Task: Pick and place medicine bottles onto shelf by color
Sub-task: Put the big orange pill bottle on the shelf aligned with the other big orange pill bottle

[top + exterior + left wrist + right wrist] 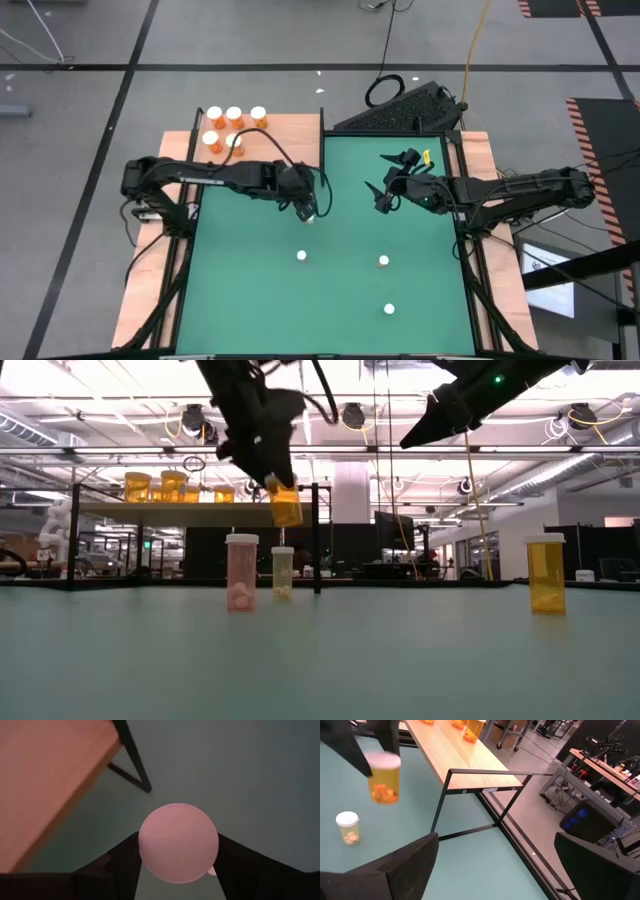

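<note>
My left gripper (308, 208) is shut on an orange medicine bottle (286, 506) with a white cap (178, 842). It holds the bottle above the green mat (420, 300), just left of the shelf's black post (322, 150). The bottle also shows in the right wrist view (384, 782). The wooden shelf (285, 135) at the far left carries several orange bottles (234, 116). Three bottles stand on the mat: a pink one (241, 572), a small pale one (283, 572) and an orange one (546, 573). My right gripper (385, 188) is open and empty over the far mat. My left gripper pinches the orange bottle at its cap end (145, 845) between its two fingers, one on each side. The fingers (262, 455) come from above, pointing down. The bottle hangs below them, slightly tilted, lifted clear of the mat.
The shelf's thin black posts (470, 772) stand along the mat's far left edge. White caps of the standing bottles show on the mat in the high view (301, 256) (384, 260) (389, 309). A dark computer case lies beyond the table's far edge.
</note>
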Available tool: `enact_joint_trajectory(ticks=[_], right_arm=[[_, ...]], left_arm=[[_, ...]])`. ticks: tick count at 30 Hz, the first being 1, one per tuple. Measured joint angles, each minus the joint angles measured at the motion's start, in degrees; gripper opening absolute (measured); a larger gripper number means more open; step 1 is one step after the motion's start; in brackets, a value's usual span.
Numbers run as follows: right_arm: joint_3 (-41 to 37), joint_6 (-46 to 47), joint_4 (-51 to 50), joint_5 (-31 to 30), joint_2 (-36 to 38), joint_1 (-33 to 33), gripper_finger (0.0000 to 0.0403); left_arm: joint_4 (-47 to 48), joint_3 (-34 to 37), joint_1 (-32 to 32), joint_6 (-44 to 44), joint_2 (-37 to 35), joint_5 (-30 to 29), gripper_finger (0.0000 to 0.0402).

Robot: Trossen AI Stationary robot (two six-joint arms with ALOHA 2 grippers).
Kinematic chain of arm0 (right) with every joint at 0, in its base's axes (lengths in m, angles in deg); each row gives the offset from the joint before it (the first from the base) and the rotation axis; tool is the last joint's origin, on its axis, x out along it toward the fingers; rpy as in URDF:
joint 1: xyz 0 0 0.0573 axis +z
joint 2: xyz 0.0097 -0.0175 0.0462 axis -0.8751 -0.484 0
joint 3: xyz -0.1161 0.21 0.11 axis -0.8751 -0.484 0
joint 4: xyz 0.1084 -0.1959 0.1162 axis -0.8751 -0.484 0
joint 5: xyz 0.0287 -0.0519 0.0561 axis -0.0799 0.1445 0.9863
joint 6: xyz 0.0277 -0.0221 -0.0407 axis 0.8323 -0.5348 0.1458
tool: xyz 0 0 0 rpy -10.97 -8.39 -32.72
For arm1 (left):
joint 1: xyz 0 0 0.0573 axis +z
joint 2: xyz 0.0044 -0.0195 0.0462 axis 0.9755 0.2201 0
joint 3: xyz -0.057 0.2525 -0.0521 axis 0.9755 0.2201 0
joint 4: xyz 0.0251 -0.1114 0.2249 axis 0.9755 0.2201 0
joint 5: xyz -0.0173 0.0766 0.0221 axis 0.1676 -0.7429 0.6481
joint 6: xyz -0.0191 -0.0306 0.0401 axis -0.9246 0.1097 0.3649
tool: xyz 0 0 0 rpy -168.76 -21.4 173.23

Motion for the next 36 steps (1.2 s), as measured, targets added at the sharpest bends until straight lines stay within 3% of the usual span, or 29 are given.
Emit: enact_joint_trajectory(ticks=[17,36], right_arm=[[0.0,0.0,0.0,0.0,0.0,0.0,0.0392],[0.0,0.0,-0.2,0.0,0.0,0.0,0.0392]], left_arm=[[7.2,0.0,0.6,2.2,-11.1,-0.5,0.0224],[12.4,0.0,13.1,8.0,-12.6,-0.7,0.0225]])
